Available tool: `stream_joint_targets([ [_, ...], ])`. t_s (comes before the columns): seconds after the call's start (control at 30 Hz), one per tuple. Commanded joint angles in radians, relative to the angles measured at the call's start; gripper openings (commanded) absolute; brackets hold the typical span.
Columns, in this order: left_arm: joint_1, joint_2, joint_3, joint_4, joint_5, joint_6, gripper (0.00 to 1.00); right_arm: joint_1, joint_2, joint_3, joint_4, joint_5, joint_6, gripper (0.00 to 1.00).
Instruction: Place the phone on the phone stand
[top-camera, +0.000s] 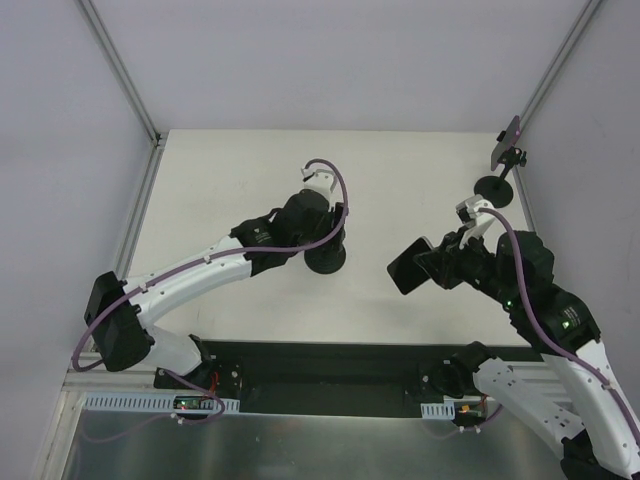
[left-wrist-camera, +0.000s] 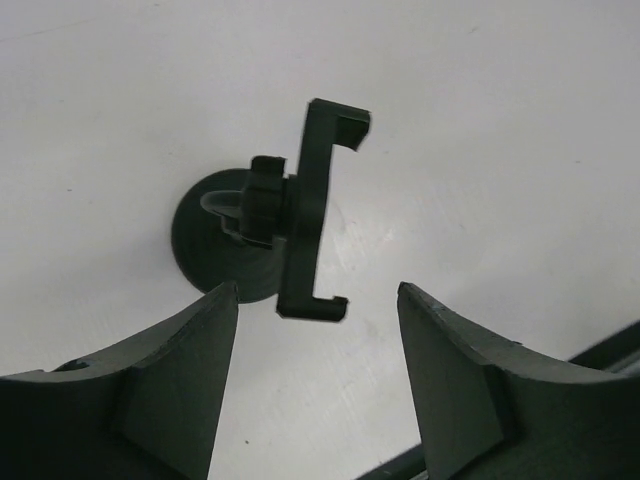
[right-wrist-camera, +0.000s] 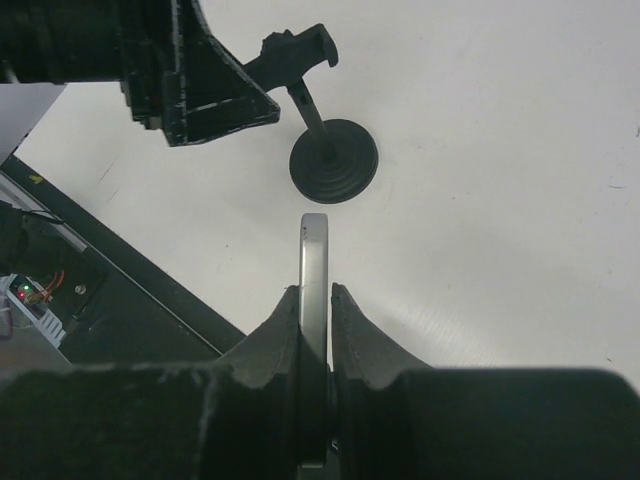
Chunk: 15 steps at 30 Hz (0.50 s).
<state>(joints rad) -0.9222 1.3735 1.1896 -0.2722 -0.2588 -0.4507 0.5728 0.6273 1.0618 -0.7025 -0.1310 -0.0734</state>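
White table (top-camera: 420, 170), phone (right-wrist-camera: 314, 265) between right fingers (right-wrist-camera: 268, 335)

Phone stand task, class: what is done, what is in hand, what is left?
Done: the right hand is shut on the phone. In hand: the open left hand hovers at the upright stand, its cradle empty. Left: carry the phone across and seat it in the cradle.

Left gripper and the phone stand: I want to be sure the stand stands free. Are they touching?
Apart. The left wrist view shows bare table between the phone stand clamp and each finger of the open left gripper.
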Motion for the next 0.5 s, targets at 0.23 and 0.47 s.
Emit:
stream_joint_targets([
  [0.23, 0.009, 0.035, 0.05, -0.015, -0.134, 0.184, 0.14, -0.001, 0.08, 0.009, 0.156, -0.14, -0.051, 0.01],
  [0.47, 0.035, -0.138, -0.085, -0.015, 0.088, 0.383, 0.0, 0.07, 0.23, 0.047, 0.244, -0.355, -0.12, 0.01],
])
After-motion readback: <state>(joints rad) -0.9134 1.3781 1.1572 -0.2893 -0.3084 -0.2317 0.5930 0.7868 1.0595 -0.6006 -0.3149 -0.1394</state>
